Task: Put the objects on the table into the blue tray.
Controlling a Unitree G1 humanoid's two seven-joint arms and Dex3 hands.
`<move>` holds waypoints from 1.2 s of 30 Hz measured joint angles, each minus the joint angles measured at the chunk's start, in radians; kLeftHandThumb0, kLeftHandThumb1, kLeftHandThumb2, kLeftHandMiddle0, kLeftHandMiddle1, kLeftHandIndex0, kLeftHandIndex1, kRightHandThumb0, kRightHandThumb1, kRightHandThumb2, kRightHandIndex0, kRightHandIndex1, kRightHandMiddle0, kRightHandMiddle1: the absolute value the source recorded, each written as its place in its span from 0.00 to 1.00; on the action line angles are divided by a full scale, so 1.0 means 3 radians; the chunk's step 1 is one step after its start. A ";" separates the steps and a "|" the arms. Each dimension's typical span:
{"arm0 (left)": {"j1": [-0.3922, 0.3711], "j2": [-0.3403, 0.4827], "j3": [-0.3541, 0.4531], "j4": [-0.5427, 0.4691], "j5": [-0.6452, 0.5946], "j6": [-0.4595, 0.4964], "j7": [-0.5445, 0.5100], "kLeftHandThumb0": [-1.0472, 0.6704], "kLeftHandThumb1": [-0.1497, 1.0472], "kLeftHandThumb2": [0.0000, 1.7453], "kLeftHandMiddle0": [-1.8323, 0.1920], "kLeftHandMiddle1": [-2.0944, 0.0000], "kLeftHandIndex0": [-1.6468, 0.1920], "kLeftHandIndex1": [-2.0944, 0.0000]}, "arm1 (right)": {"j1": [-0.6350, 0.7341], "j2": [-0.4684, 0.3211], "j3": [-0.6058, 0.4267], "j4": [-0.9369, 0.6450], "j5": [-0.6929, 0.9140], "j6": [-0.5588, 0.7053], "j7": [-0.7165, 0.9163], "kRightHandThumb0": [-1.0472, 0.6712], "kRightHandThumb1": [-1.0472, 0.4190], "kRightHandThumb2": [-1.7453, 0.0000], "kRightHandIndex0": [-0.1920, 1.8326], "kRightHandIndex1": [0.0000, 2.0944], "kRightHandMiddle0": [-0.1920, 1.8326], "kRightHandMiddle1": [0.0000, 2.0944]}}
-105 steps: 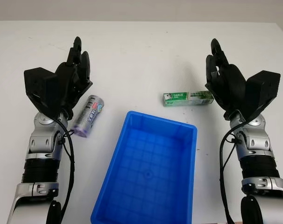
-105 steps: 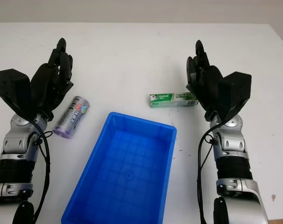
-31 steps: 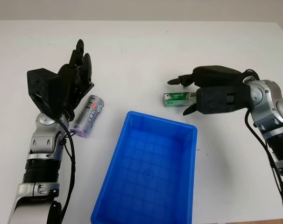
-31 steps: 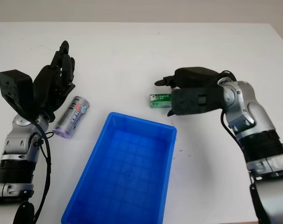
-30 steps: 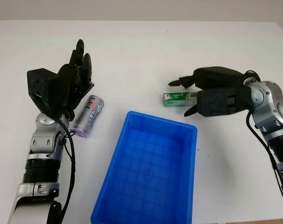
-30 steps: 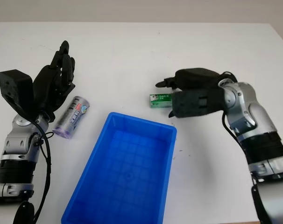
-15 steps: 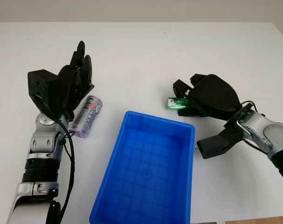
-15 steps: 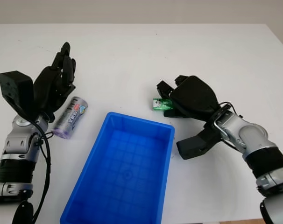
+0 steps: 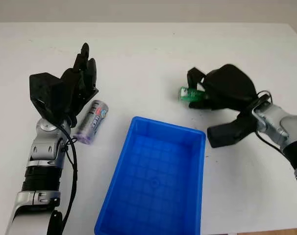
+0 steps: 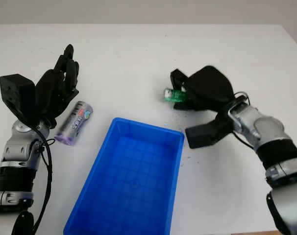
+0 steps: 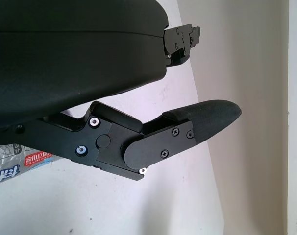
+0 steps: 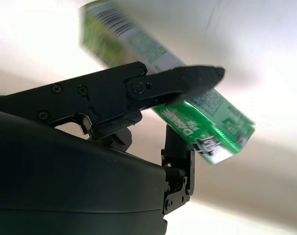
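Right hand carrying the first object; blue tray (image 9: 138, 196) still holding nothing.

Neither object has reached the tray. The right hand (image 9: 214, 93), beyond the tray's far right corner, has its fingers (image 12: 187, 78) closed around the green box (image 12: 207, 120), which appears lifted clear of the white table (image 9: 148, 54) and tilted in the grasp; transfer over the tray and release remain to be done. The purple-wrapped roll (image 9: 92, 121) lies on the table just left of the tray, touching nothing. The left hand (image 9: 72, 90) is open, poised beside and above the roll, holding nothing. By this judgement the task stands under halfway.
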 measured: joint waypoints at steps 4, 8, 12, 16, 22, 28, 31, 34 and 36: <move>0.0000 0.0000 -0.0005 -0.0007 0.0000 0.0020 0.0003 0.17 1.00 0.45 1.00 1.00 1.00 1.00 | -0.0288 0.0000 -0.0075 0.0045 0.0061 0.0033 0.0025 0.29 0.00 0.93 0.60 1.00 0.43 1.00; 0.0000 0.0000 -0.0006 -0.0012 0.0003 0.0035 0.0013 0.18 1.00 0.46 1.00 1.00 1.00 1.00 | -0.0398 0.0007 -0.0191 0.0031 0.0301 0.0034 0.0185 0.30 0.00 0.94 0.63 1.00 0.50 1.00; 0.0001 0.0001 -0.0010 -0.0023 0.0003 0.0041 0.0009 0.18 1.00 0.46 1.00 1.00 1.00 1.00 | -0.0355 0.0079 -0.0402 -0.0242 0.0875 -0.0142 0.0567 0.34 0.00 0.96 0.62 1.00 0.49 1.00; 0.0002 -0.0004 -0.0047 -0.0050 0.0008 0.0059 0.0019 0.18 1.00 0.46 1.00 1.00 1.00 1.00 | -0.0165 0.0247 -0.0611 -0.0799 0.1620 -0.0212 0.1195 0.36 0.00 0.96 0.61 1.00 0.46 1.00; 0.0007 -0.0004 -0.0056 -0.0073 0.0008 0.0067 0.0041 0.18 1.00 0.47 1.00 1.00 1.00 1.00 | 0.0349 0.0409 -0.0734 -0.1943 0.2625 0.0470 0.2326 0.37 0.00 0.93 0.57 1.00 0.42 1.00; 0.0007 -0.0009 -0.0056 -0.0072 0.0003 0.0068 0.0048 0.18 1.00 0.46 1.00 1.00 1.00 1.00 | 0.0673 0.0440 -0.0781 -0.2974 0.3215 0.1498 0.3044 0.35 0.00 0.92 0.59 1.00 0.41 1.00; 0.0007 -0.0011 -0.0056 -0.0069 0.0003 0.0067 0.0055 0.18 1.00 0.46 1.00 1.00 1.00 1.00 | 0.0709 0.0431 -0.0805 -0.3304 0.3475 0.2023 0.3331 0.36 0.00 0.92 0.58 1.00 0.41 1.00; 0.0007 -0.0014 -0.0056 -0.0065 0.0002 0.0067 0.0062 0.18 1.00 0.46 1.00 1.00 1.00 1.00 | 0.0709 0.0419 -0.0840 -0.3484 0.3567 0.2376 0.3484 0.35 0.00 0.92 0.59 1.00 0.43 1.00; 0.0007 -0.0021 -0.0055 -0.0065 0.0000 0.0067 0.0076 0.18 1.00 0.46 1.00 1.00 1.00 1.00 | 0.0709 0.0394 -0.0863 -0.3535 0.3563 0.2479 0.3543 0.35 0.00 0.92 0.59 1.00 0.44 1.00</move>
